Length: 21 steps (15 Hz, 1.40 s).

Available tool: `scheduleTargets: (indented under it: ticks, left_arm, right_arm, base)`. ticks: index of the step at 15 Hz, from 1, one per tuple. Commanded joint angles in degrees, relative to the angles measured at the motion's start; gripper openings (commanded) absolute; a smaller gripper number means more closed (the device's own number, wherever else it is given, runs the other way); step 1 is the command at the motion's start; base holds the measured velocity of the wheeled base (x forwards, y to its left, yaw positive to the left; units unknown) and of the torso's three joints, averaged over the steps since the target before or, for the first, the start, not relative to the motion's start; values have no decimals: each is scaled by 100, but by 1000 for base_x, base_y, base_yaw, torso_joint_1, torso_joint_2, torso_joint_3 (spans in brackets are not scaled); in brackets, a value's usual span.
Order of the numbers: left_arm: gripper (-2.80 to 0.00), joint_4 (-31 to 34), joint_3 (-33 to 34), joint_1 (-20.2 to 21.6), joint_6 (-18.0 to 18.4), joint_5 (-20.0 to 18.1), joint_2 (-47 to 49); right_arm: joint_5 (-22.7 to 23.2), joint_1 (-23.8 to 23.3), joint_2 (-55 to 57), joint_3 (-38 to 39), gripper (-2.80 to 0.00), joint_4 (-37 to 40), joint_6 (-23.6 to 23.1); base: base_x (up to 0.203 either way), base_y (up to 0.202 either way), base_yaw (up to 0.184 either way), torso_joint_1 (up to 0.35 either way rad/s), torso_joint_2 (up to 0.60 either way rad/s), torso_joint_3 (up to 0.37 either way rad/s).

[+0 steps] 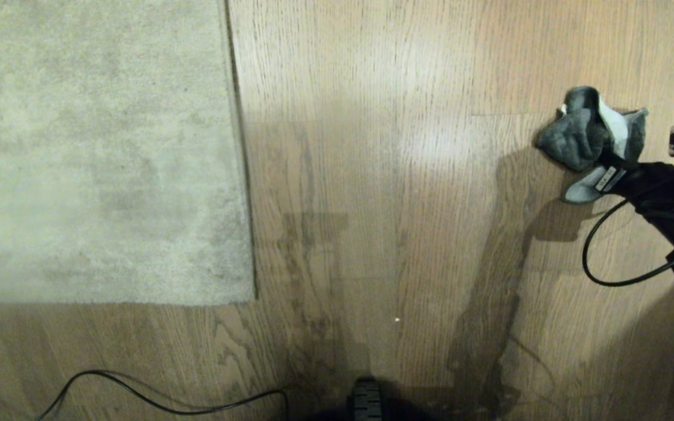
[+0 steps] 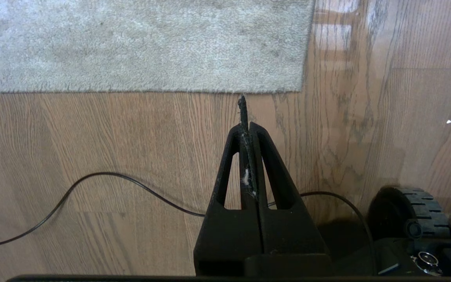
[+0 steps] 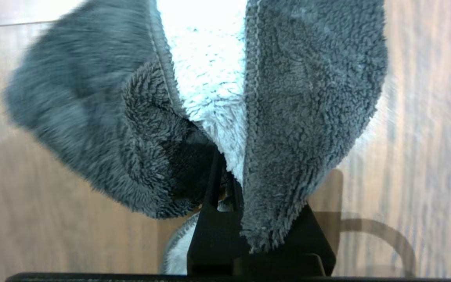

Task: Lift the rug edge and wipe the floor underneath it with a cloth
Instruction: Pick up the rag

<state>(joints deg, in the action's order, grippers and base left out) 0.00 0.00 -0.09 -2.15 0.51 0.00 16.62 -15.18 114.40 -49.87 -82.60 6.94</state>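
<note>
The pale grey-beige rug [image 1: 97,152] lies flat at the upper left, its corner [image 1: 252,301] on the wood-plank floor [image 1: 384,204]. The rug's near edge shows too in the left wrist view [image 2: 143,43]. At the far right my right gripper [image 1: 606,161] is shut on the cloth [image 1: 577,137], a dark grey rag with a pale part, bunched just over the floor. In the right wrist view the cloth [image 3: 303,98] drapes over the gripper [image 3: 229,172] and hides its fingertips. My left gripper [image 2: 245,113] is shut and empty, hanging over the floor [image 2: 104,133] short of the rug's edge.
A black cable [image 1: 155,400] loops over the floor at the bottom left, and it also shows as the cable [image 2: 92,178] behind the left fingers. The base's wheel [image 1: 367,400] is at the bottom centre; the same wheel [image 2: 417,211] shows in the left wrist view. The right arm's cable [image 1: 600,257] hangs in a loop.
</note>
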Motion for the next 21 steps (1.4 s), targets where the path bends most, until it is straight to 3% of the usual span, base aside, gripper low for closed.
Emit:
scheduleTargets:
  ticks: [1,6,9,21]
  left_arm:
    - [-280,0,0,0,-5,2,9]
    - [-280,0,0,0,-5,2,9]
    - [-280,0,0,0,-5,2,9]
    - [-280,0,0,0,-5,2,9]
  right_arm:
    - [230,-12,-331,250,-280,-63,-51]
    - [438,-12,-752,742,-280,-47,-96]
    - [670,9,-999,1090,-280,-53,-385]
    - [676,32,-1850,2311,-280,-89,-723]
  base:
    - [0,0,0,0,0,0]
    - [0,0,0,0,0,0]
    - [0,0,0,0,0,0]
    - [0,0,0,0,0,0]
